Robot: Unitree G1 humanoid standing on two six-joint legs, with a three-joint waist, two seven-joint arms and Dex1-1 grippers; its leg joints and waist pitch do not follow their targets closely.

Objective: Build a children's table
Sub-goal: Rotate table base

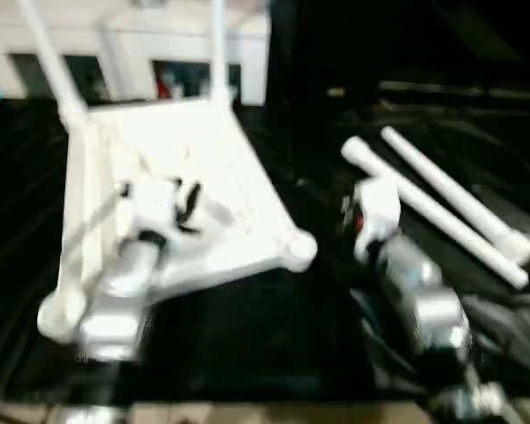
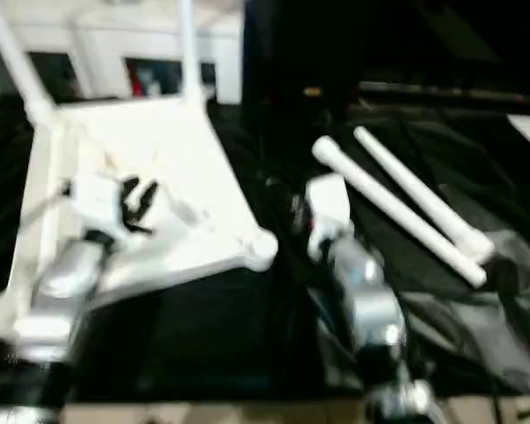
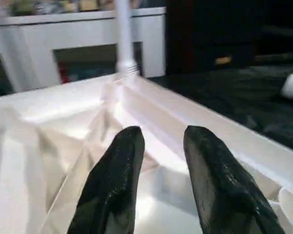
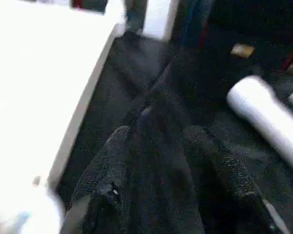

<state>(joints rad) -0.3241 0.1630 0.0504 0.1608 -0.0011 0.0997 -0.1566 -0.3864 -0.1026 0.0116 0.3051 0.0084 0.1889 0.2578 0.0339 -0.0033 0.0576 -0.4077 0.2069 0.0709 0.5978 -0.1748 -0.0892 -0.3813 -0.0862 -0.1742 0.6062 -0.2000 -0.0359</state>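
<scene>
The white tabletop (image 1: 221,159) lies underside up on black cloth, ribs showing. Two white legs stand upright in its far corner sockets, one at the left (image 1: 49,53) and one at the right (image 1: 218,44). The near corner sockets (image 1: 299,250) hold nothing. My left gripper (image 3: 161,134) hovers open over the ribbed underside, with nothing between its fingers; it also appears from above as the left gripper (image 1: 187,205). Two loose legs (image 1: 433,212) lie side by side on the cloth to the right. My right gripper (image 4: 158,134) is open over the cloth between the tabletop edge and a loose leg (image 4: 268,117).
A white cabinet (image 1: 124,44) with glass doors stands behind the tabletop. Black cloth (image 1: 247,336) covers the work area, crumpled at the right under the loose legs. A strip of light floor (image 1: 247,413) runs along the near edge.
</scene>
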